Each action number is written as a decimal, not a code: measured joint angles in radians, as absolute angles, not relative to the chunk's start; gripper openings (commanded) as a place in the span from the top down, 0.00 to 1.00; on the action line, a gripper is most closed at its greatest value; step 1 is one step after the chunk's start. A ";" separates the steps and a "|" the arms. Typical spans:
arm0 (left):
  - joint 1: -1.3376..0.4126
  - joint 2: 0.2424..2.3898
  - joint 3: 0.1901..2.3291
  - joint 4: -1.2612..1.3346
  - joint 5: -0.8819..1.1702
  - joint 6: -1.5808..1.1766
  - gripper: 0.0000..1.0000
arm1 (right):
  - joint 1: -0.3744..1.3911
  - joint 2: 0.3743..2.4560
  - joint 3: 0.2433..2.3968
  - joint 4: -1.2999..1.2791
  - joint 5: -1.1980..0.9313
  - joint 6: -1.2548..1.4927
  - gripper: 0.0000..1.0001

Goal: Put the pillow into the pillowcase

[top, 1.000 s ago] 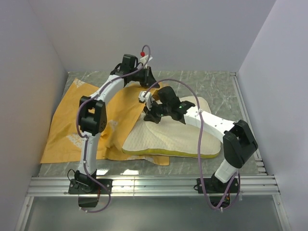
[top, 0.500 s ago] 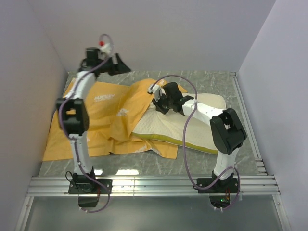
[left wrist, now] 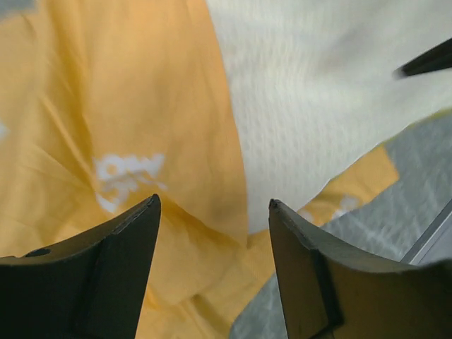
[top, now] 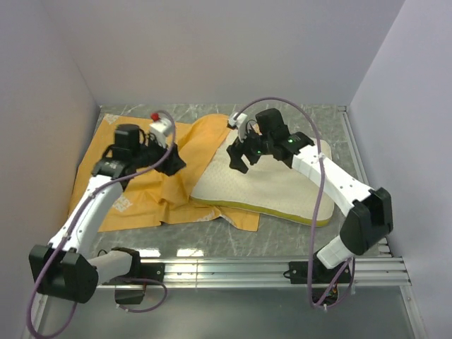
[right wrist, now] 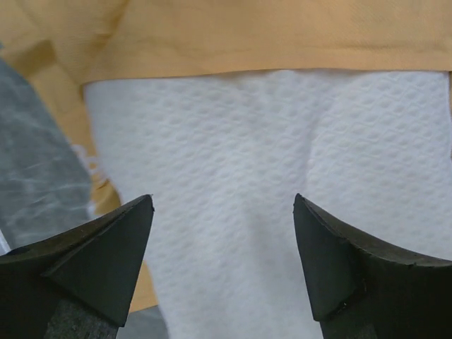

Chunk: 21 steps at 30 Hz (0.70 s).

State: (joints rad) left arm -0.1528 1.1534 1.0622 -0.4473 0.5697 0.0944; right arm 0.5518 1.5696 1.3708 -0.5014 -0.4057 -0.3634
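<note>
The right gripper (right wrist: 222, 201) is seen spread wide and empty, held well above the left part of the pillow (top: 279, 191). The left gripper (left wrist: 212, 205) is also spread, with nothing pinched, and is held over the pillowcase (top: 131, 205) just left of the pillow. The pillowcase is laid orange-yellow side up, left of the pillow, and the pillow's near left edge is rested on it.
</note>
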 measured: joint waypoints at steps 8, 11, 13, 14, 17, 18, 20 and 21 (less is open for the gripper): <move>-0.460 1.296 0.918 -0.455 0.282 0.104 0.45 | 0.552 1.495 1.145 -0.516 -0.562 -0.210 0.22; -0.512 1.350 0.918 -0.441 0.177 0.089 0.54 | 0.552 1.532 1.083 -0.514 -0.585 -0.162 0.27; -0.519 1.380 0.918 -0.434 0.121 0.083 0.64 | 0.552 1.566 1.074 -0.501 -0.585 -0.140 0.32; -0.519 1.392 0.920 -0.432 0.096 0.078 0.69 | 0.551 1.582 1.074 -0.489 -0.583 -0.127 0.33; -0.520 1.406 0.933 -0.439 0.043 0.069 0.83 | 0.550 1.622 1.074 -0.449 -0.564 -0.103 0.40; -0.521 1.406 0.939 -0.442 0.031 0.070 0.87 | 0.549 1.637 1.074 -0.438 -0.554 -0.096 0.41; -0.521 1.406 0.958 -0.450 0.012 0.073 0.97 | 0.547 1.656 1.076 -0.427 -0.535 -0.083 0.41; -0.521 1.405 0.968 -0.456 0.009 0.080 1.00 | 0.546 1.664 1.076 -0.422 -0.526 -0.077 0.41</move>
